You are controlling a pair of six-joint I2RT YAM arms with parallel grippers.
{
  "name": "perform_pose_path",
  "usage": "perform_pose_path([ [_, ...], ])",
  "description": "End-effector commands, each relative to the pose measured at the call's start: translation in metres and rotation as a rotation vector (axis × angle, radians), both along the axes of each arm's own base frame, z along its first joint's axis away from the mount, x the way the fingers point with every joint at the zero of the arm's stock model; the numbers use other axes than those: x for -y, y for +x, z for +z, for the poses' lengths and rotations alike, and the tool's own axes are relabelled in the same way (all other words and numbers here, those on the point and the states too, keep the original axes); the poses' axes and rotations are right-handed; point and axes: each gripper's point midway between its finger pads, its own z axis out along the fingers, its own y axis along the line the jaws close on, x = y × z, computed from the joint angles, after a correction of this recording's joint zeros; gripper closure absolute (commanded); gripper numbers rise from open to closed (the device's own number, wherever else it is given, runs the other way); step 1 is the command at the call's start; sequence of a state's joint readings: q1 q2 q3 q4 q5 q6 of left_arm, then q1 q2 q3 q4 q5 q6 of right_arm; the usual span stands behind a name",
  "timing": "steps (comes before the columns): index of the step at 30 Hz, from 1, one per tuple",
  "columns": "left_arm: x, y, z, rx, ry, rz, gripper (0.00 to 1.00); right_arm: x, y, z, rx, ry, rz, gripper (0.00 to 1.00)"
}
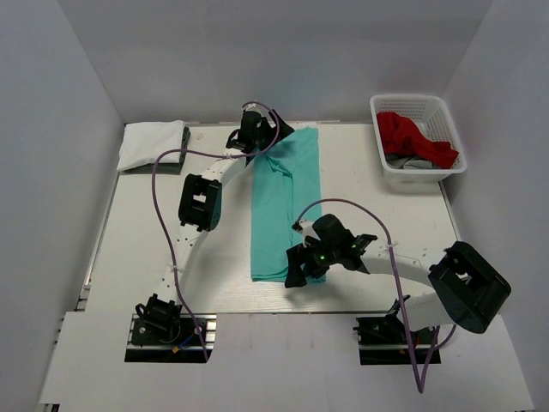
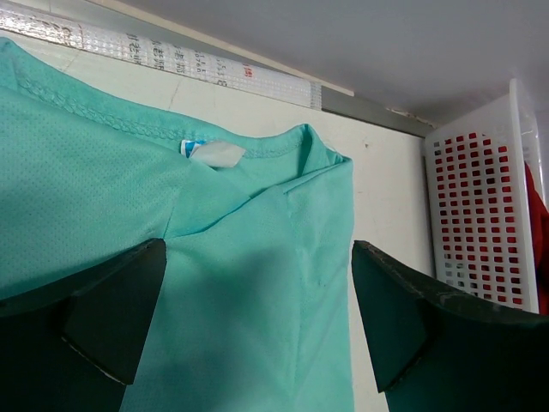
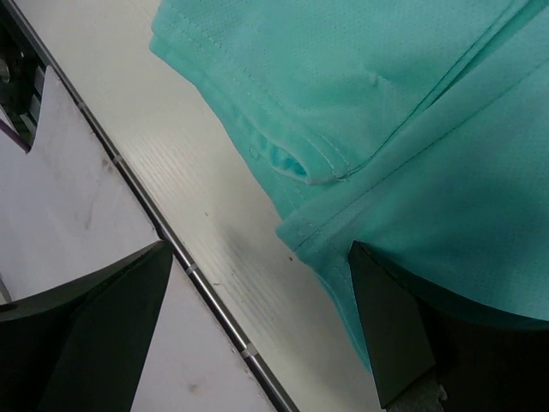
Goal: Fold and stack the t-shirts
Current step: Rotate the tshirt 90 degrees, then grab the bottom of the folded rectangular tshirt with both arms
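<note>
1. The teal t-shirt (image 1: pixel 287 197) lies flat at the centre of the table (image 1: pixel 146 249), already folded into a narrow strip. Its long axis runs top to bottom of the overhead frame.
2. The left gripper (image 1: pixel 249 137) is over the top (collar) end, with its jaws spread wide and nothing held. In the left wrist view the left gripper (image 2: pixel 257 257) has its left finger above the cloth and its right finger just past the cloth's edge, with the collar label (image 2: pixel 210 154) just ahead, toward upper centre.
3. The right gripper (image 1: pixel 304 273) is over the bottom (hem) end, also wide open and empty. In the right wrist view the right gripper (image 3: pixel 257 257) straddles the hem corner (image 3: pixel 296 163): one finger is over bare table, the other over cloth.
4. Key relation: there is one arm per short end, and the strip runs between them. A crosswise fold looks next, probably each arm pinching its own end. I can't tell whether the fingers touch the cloth.
5. Others:
   - A white t-shirt (image 1: pixel 150 142) sits folded at the upper left.
   - A red t-shirt (image 1: pixel 412 133) is in the white lattice basket (image 1: pixel 446 107) at the upper right, well apart from the strip, with a grey one (image 1: pixel 416 161) beneath it.
</note>
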State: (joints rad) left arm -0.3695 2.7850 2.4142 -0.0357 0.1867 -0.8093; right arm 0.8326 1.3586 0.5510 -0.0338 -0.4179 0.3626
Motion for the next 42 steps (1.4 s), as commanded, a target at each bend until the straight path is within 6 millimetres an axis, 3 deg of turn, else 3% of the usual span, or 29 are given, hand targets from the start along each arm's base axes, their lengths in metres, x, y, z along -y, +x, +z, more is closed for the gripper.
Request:
perform_pose_path([
  [1, -0.011, -0.012, -0.038, -0.103, 0.064, 0.021, 0.00, 0.023, -0.022, -0.023, -0.062, -0.130, 0.045, 0.10],
  [3, -0.012, -0.010, -0.024, -0.073, 0.074, 0.022, 0.00, 0.017, -0.016, -0.009, -0.026, -0.084, 0.037, 0.10],
  [7, -0.011, -0.001, 0.050, 0.058, 0.082, 0.004, 0.00, 0.005, -0.010, 0.021, 0.038, 0.000, 0.061, 0.10],
  [8, -0.009, -0.003, 0.092, 0.120, 0.062, -0.014, 0.00, 0.004, -0.010, 0.026, 0.047, 0.017, 0.074, 0.10],
  [11, -0.014, -0.017, 0.155, 0.199, 0.083, -0.039, 0.00, 0.003, -0.001, 0.040, 0.088, 0.030, 0.040, 0.10],
  [12, -0.024, -0.025, 0.205, 0.254, 0.086, 0.000, 0.00, 0.003, 0.001, 0.047, 0.106, 0.044, 0.025, 0.10],
  [15, -0.044, -0.056, 0.218, 0.204, 0.195, -0.012, 0.00, 0.009, 0.023, 0.052, 0.159, 0.020, -0.112, 0.10],
  [16, -0.048, -0.084, 0.225, 0.175, 0.230, -0.036, 0.00, 0.011, 0.027, 0.052, 0.146, 0.010, -0.165, 0.10],
  [17, -0.055, -0.098, 0.226, 0.176, 0.277, -0.056, 0.00, 0.019, 0.034, 0.048, 0.159, -0.026, -0.216, 0.10],
  [20, -0.074, -0.157, 0.211, 0.108, 0.342, -0.065, 0.00, 0.032, 0.050, 0.050, 0.185, -0.075, -0.318, 0.10],
  [21, -0.084, -0.180, 0.170, 0.022, 0.375, -0.081, 0.00, 0.037, 0.054, 0.048, 0.182, -0.089, -0.371, 0.10],
  [22, -0.086, -0.197, 0.165, 0.015, 0.384, -0.086, 0.00, 0.041, 0.055, 0.048, 0.179, -0.101, -0.391, 0.10],
  [23, -0.094, -0.218, 0.186, 0.044, 0.345, -0.066, 0.00, 0.047, 0.059, 0.047, 0.177, -0.113, -0.416, 0.10],
  [24, -0.093, -0.236, 0.178, 0.028, 0.330, -0.073, 0.00, 0.051, 0.059, 0.044, 0.173, -0.125, -0.427, 0.10],
  [25, -0.100, -0.262, 0.133, -0.054, 0.351, -0.088, 0.00, 0.059, 0.053, 0.039, 0.154, -0.158, -0.426, 0.10],
  [26, -0.093, -0.279, 0.129, -0.049, 0.337, -0.131, 0.00, 0.065, 0.054, 0.035, 0.142, -0.176, -0.438, 0.10],
  [28, -0.102, -0.317, 0.095, -0.170, 0.349, -0.127, 0.00, 0.081, 0.041, 0.022, 0.095, -0.234, -0.438, 0.10],
  [29, -0.095, -0.337, 0.081, -0.223, 0.341, -0.157, 0.00, 0.085, 0.038, 0.019, 0.080, -0.243, -0.443, 0.10],
  [30, -0.098, -0.364, 0.049, -0.314, 0.357, -0.180, 0.00, 0.090, 0.030, 0.014, 0.047, -0.256, -0.435, 0.10],
  [32, -0.079, -0.403, 0.034, -0.352, 0.308, -0.307, 0.00, 0.089, 0.020, 0.012, 0.009, -0.233, -0.408, 0.10],
  [33, -0.083, -0.423, 0.014, -0.420, 0.311, -0.307, 0.00, 0.087, 0.012, 0.009, -0.007, -0.210, -0.366, 0.10],
  [36, -0.092, -0.469, -0.007, -0.516, 0.367, -0.333, 0.00, 0.082, 0.001, 0.009, -0.025, -0.168, -0.298, 0.10],
  [42, -0.097, -0.525, -0.029, -0.597, 0.417, -0.446, 0.02, 0.077, -0.006, 0.000, -0.058, -0.133, -0.274, 0.10],
])
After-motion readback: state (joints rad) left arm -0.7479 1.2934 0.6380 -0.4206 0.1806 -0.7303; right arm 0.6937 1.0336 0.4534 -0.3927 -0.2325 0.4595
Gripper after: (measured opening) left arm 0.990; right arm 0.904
